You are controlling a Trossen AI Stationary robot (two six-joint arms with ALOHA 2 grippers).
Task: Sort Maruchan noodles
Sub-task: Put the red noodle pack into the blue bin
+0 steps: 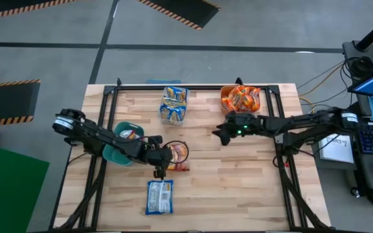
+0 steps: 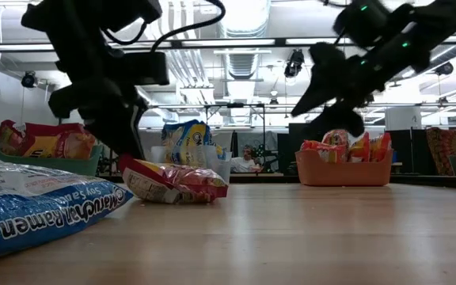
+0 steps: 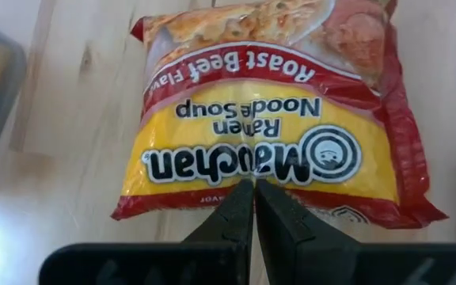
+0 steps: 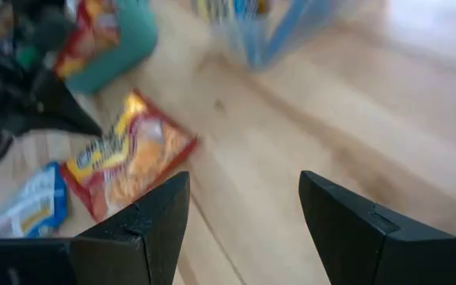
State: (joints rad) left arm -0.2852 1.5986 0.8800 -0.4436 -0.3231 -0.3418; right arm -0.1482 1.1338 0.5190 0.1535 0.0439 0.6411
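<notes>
packet: glossy crinkled plastic | table: pale smooth wood planks | left claw: matt black plastic

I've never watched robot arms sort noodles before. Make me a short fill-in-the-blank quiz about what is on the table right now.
1. The left end effector is shut on the edge of a packet labelled Roast ____ Flavor.
2. The right end effector hangs above the table with its fingers ____.
3. The orange bin holds packets coloured ____.
4. The blue packet lies ____ on the table, outside any bin.

Missing words: Beef; open; orange; flat
</notes>
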